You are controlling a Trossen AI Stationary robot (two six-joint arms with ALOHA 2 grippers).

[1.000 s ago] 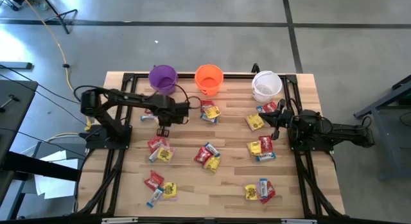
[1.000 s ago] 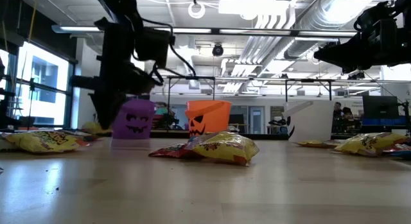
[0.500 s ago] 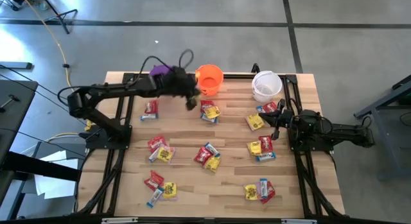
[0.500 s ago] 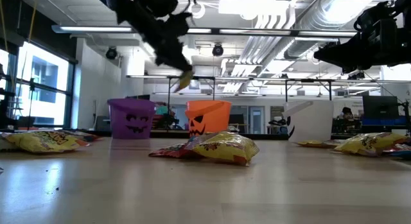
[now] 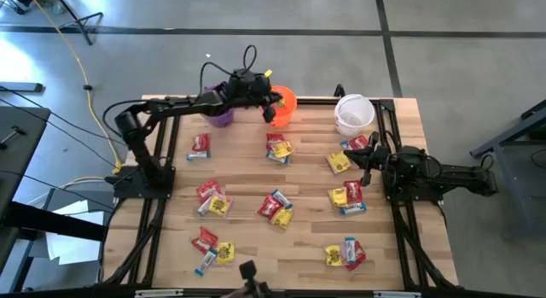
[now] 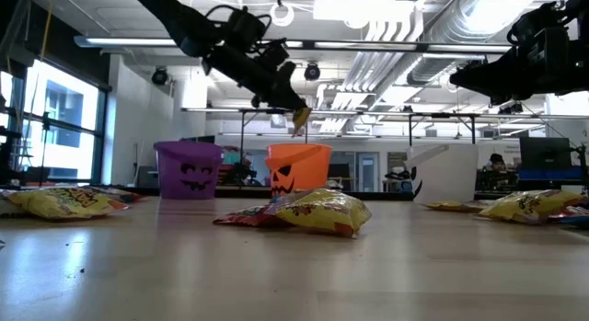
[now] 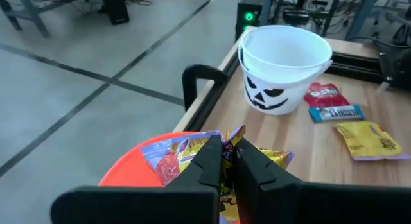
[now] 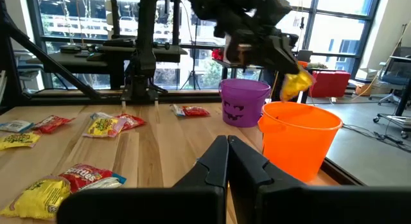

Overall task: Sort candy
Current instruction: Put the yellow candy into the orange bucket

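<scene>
Swung from mid-table up over the orange bucket (image 5: pixel 279 106): left gripper (image 5: pixel 271 100) pinched tight on a yellow packet (image 6: pixel 299 120), hanging above the rim. Best to centre over the opening, then release, so nothing catches the edge. Right gripper (image 5: pixel 368 167) parked closed above the table's right side (idle). Orange bucket looks empty so far; white bucket (image 7: pixel 284 67) looks bare inside; purple bucket (image 6: pixel 190 169) contents hidden. Remaining candy (image 5: pixel 276 208) scattered across the table (image 5: pixel 256 247).

Bright, even overhead light — ceiling lamps (image 6: pixel 386 13) glare white in the low view, windows (image 8: pixel 83 22) blow out behind. Shadows on the counter (image 5: pixel 247 183) stay faint — near wood blurs in the low view.
</scene>
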